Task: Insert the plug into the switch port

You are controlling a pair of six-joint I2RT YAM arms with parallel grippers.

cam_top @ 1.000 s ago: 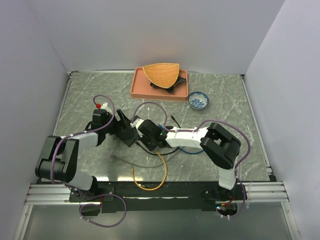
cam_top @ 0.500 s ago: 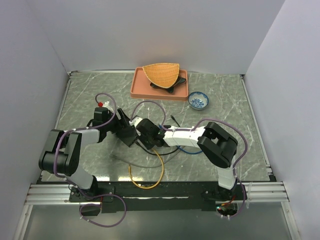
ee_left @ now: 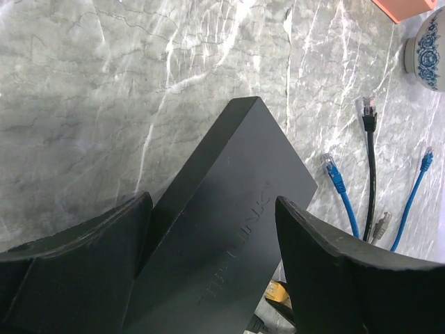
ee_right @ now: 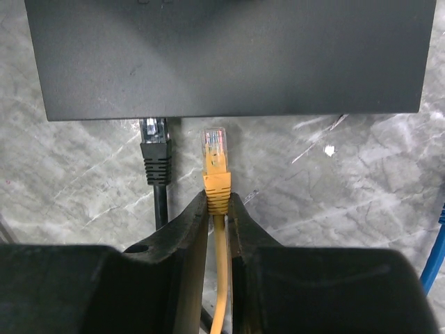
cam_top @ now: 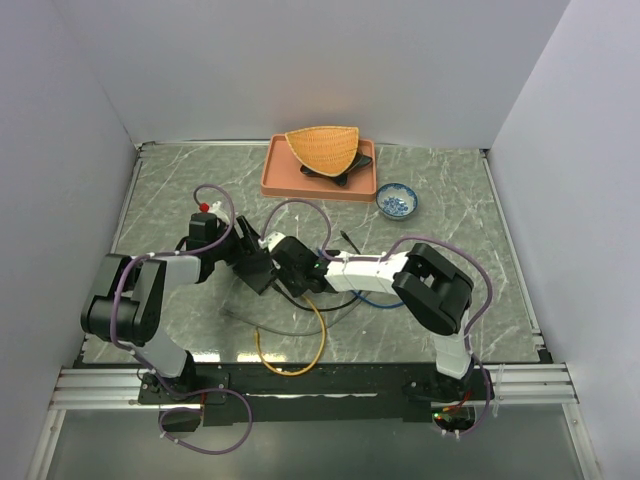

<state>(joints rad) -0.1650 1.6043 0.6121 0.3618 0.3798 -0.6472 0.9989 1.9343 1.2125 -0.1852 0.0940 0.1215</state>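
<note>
Plug of clear plastic with an orange rubber boot (ee_right: 215,163) sits low over the marbled grey table (ee_right: 348,188), pinched by its boot between the black fingers of the right gripper (ee_right: 217,202). Its glossy orange cable (ee_right: 220,292) loops back toward the table's near edge. The plug's long axis points straight ahead at the flat, matte black rectangular switch (ee_right: 229,56), which lies broadside just beyond the tip with a narrow strip of bare table between them. In the right wrist view the sockets are hidden under the box's top edge, so alignment with a port cannot be judged. The right arm looks placed to drive the plug home, likely with a short forward push. Just left of the plug a black-booted plug (ee_right: 154,149) reaches the same side of the box; whether it is seated cannot be told. From the opposite side the left gripper (ee_left: 212,209) stands wide astride the switch, though whether its pads press the smooth casing is unclear. Beyond lie loose blue cables (ee_left: 336,179), a blue-and-white patterned bowl (cam_top: 397,202) and, at the far edge, a salmon tray (cam_top: 276,170) carrying a wicker basket (cam_top: 325,148).
</note>
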